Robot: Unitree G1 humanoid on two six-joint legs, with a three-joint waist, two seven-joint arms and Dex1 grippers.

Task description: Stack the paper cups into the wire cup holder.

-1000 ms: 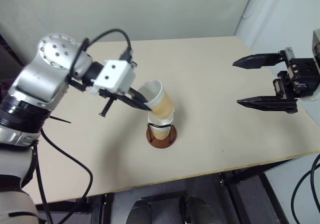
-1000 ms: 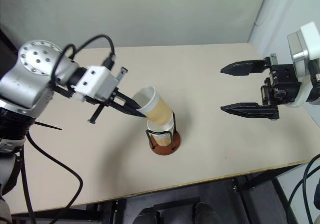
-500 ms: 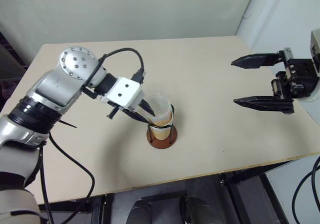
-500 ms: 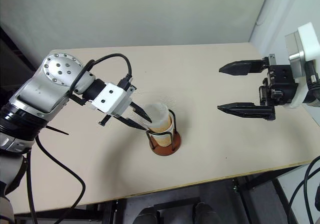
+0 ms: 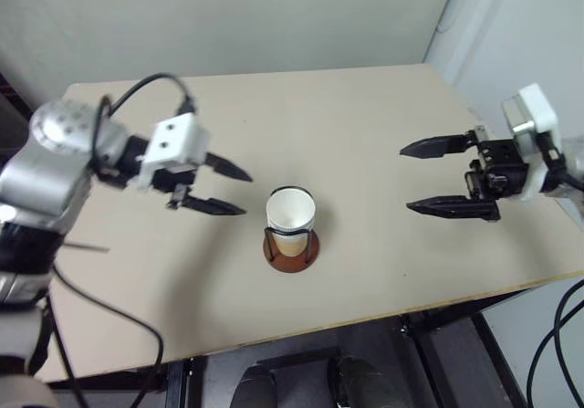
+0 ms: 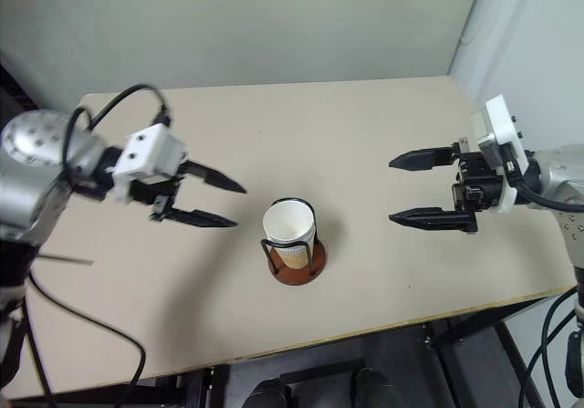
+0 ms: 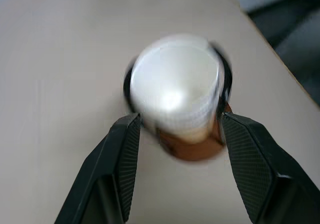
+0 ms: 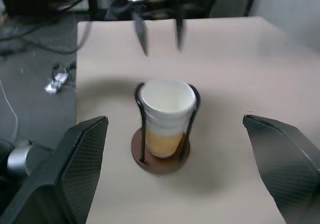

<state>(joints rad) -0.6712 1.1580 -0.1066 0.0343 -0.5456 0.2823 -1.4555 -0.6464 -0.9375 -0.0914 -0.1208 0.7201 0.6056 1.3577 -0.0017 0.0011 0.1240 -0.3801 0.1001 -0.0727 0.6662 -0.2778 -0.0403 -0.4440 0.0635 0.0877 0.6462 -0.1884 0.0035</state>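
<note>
A pale beige bench [image 5: 365, 125] stands before a plain light wall, with dark floor and loose cables beyond its far edge in the right wrist view. The bench top around the holder [image 5: 291, 248] is bare. The holder, thin black wire loops on a round reddish-brown base, stands upright near the bench's front middle. Nested cups [image 5: 290, 218] sit inside it, white rim and interior above a yellow-orange lower band. The left gripper [image 5: 232, 189] hovers just beside the cups, fingers spread, grasping nothing. The right gripper [image 5: 408, 177] hangs well apart, fingers spread wide and empty.
</note>
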